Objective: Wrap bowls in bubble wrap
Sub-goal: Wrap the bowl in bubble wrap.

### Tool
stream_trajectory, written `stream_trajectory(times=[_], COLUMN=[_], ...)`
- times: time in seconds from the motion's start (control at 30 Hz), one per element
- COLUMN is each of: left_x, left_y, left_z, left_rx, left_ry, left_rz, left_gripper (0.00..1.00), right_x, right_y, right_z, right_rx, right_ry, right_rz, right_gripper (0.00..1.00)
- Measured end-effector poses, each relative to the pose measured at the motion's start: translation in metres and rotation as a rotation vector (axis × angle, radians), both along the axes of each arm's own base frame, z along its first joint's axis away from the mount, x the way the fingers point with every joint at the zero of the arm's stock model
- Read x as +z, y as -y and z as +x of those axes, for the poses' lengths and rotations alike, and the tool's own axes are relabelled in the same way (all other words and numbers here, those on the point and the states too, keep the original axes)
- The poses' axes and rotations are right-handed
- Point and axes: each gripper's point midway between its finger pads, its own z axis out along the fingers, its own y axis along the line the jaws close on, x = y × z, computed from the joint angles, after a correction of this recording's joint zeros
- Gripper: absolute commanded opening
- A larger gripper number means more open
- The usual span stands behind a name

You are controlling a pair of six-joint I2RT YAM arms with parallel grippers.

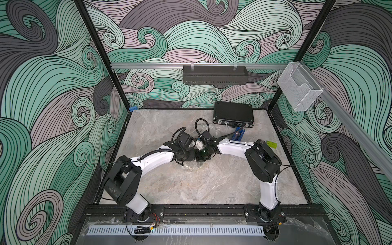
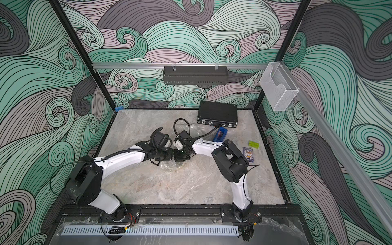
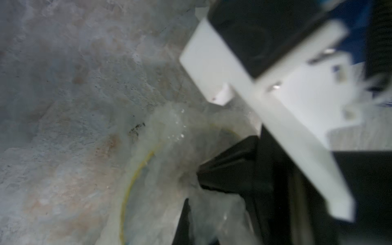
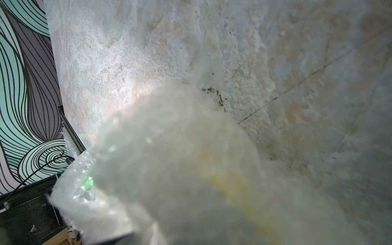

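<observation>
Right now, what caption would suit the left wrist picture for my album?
Bubble wrap bunched over a yellow-rimmed bowl on the marbled table, seen up close.

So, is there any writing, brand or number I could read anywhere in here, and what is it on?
None can be read.
Small patterned pack on the table: print too small to read.
Blue box by the black case: no legible label.
Green block: nothing legible.

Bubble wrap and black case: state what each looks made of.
The bubble wrap looks like thin clear glossy plastic: see-through, with glints and small bubbles. The black case seems a matte hard shell, probably with metal trim: shiny latches.
</observation>
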Motion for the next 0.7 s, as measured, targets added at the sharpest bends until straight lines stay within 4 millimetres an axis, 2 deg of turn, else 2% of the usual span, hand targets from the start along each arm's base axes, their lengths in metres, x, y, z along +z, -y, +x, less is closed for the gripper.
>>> stream_trajectory(times=[0.2, 0.33, 0.5, 0.7], left_x=[-0.017, -0.02, -0.02, -0.022], left_y=[0.002, 0.003, 0.008, 0.013], left_z=[0.012, 0.019, 0.024, 0.026], left_rx=[-0.019, -0.015, -0.031, -0.041], left_ry=[-0.012, -0.015, -0.011, -0.008], left_rz=[0.0, -0.017, -0.05, -0.065], left_gripper=[0.0, 0.0, 0.0, 0.0], right_x=[0.0, 0.002, 0.009, 0.019], right_y=[0.001, 0.003, 0.009, 0.02], right_z=[0.003, 0.006, 0.009, 0.007], right_rx=[-0.014, -0.035, -0.059, -0.079], right_ry=[0.003, 0.002, 0.033, 0.067], right_rz=[-0.001, 0.001, -0.007, -0.018], right_gripper=[0.1, 0.28, 0.35, 0.37])
